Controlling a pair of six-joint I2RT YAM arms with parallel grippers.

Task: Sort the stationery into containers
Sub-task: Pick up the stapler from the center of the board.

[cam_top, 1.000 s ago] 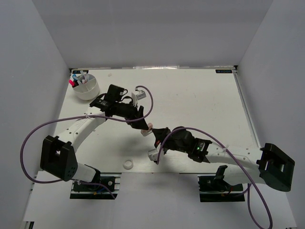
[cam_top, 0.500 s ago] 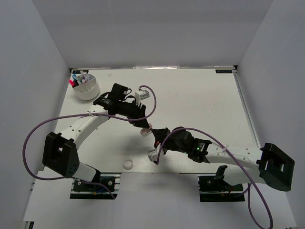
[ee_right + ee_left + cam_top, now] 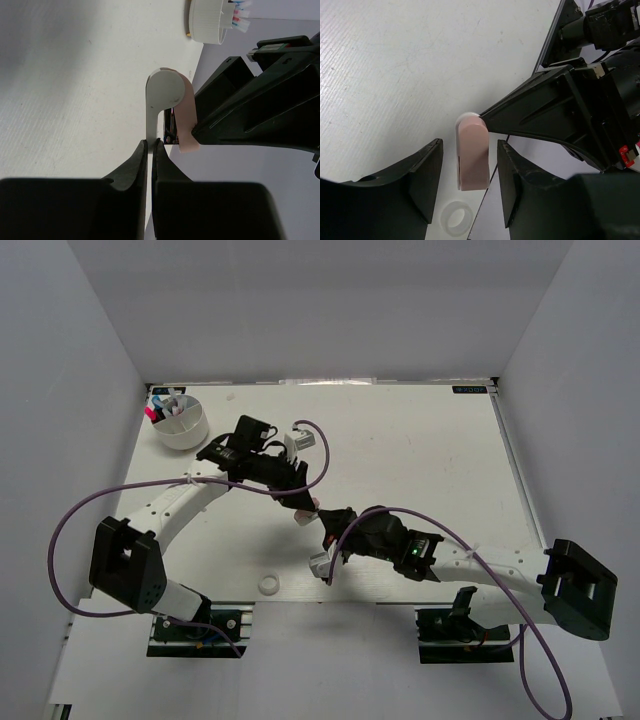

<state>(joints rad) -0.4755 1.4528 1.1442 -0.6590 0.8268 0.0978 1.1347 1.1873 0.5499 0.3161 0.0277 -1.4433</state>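
A small pink and white stationery piece (image 3: 472, 155) hangs above the table at mid-front. My right gripper (image 3: 150, 142) is shut on its thin white flat tab (image 3: 152, 107). The pink body (image 3: 186, 125) sticks out beside the tab. My left gripper (image 3: 470, 145) is open and straddles the pink body, with a narrow gap showing on each side. From above, both grippers meet at one spot, the left (image 3: 306, 506) over the right (image 3: 325, 527). The white round tub (image 3: 181, 421) at the far left holds several pens and markers. A white tape ring (image 3: 268, 584) lies near the front edge.
Purple cables (image 3: 75, 515) loop beside both arms. Grey walls close in the table on the left, right and back. The tape ring (image 3: 456, 220) lies on the table well in front of the left fingers. The tub (image 3: 210, 20) shows at the top of the right wrist view.
The left gripper's jaws have narrowed around the pink piece, and the left arm has shifted slightly toward the right gripper. The right arm has not moved.
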